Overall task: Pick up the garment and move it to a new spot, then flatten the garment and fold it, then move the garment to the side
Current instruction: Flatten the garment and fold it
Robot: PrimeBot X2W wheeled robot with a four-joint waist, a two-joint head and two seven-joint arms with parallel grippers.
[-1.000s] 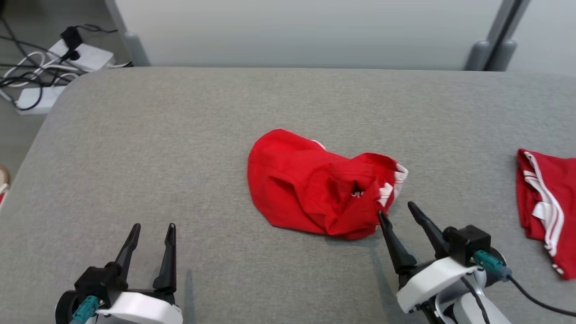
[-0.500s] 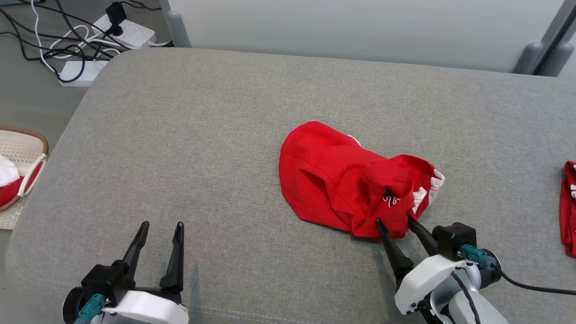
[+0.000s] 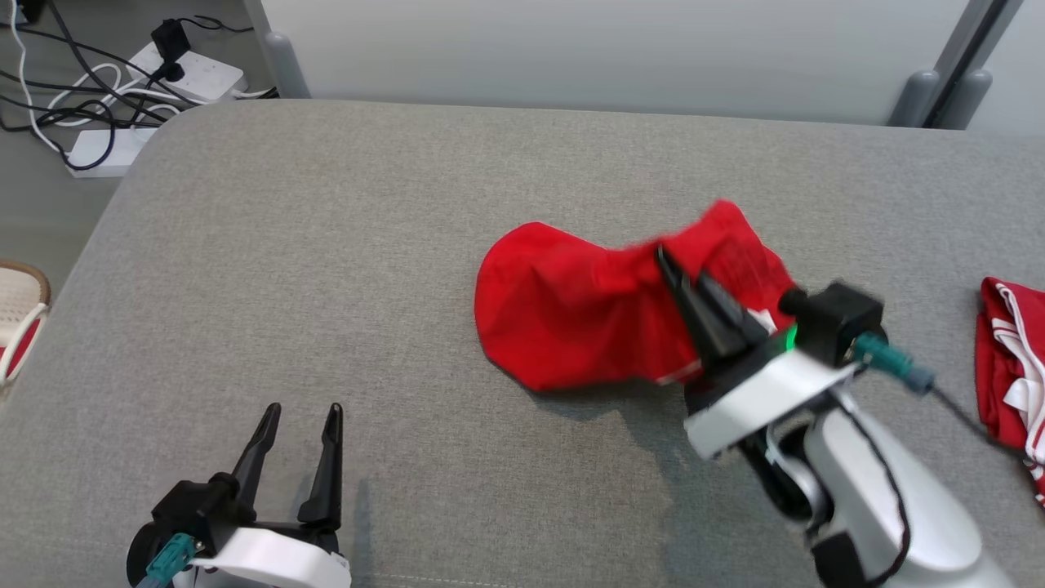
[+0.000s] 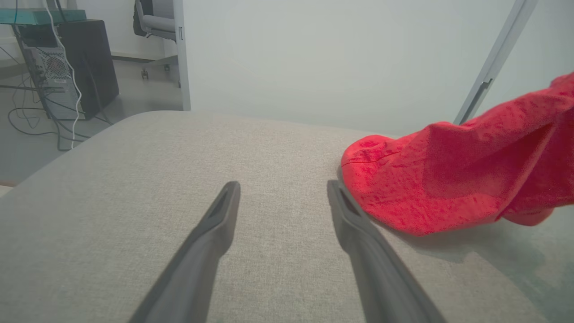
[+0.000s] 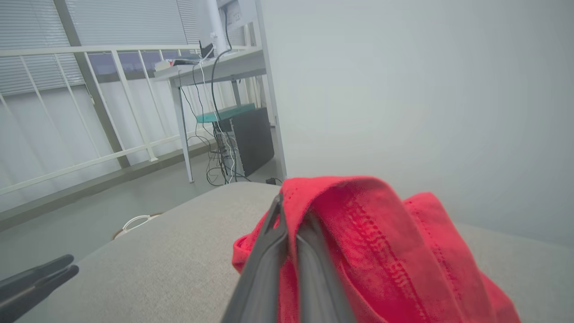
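Note:
A crumpled red garment (image 3: 571, 327) lies mid-table on the grey cloth surface (image 3: 343, 245). My right gripper (image 3: 678, 273) is shut on its right edge and holds that part lifted above the table; the right wrist view has the red garment (image 5: 372, 251) draped over the closed fingers (image 5: 269, 251). My left gripper (image 3: 298, 420) stands open near the front left, empty, well apart from the garment. Beyond the right finger in the left wrist view, the garment (image 4: 448, 179) rises toward the right.
A second red garment with white stripes (image 3: 1012, 376) lies at the table's right edge. Power strips and cables (image 3: 106, 106) sit on the floor beyond the far left corner. A wicker basket (image 3: 20, 314) stands left of the table.
My right gripper has closed on the garment's near right edge and lifted it up and away from me. The head camera shifted too. The left gripper stayed put.

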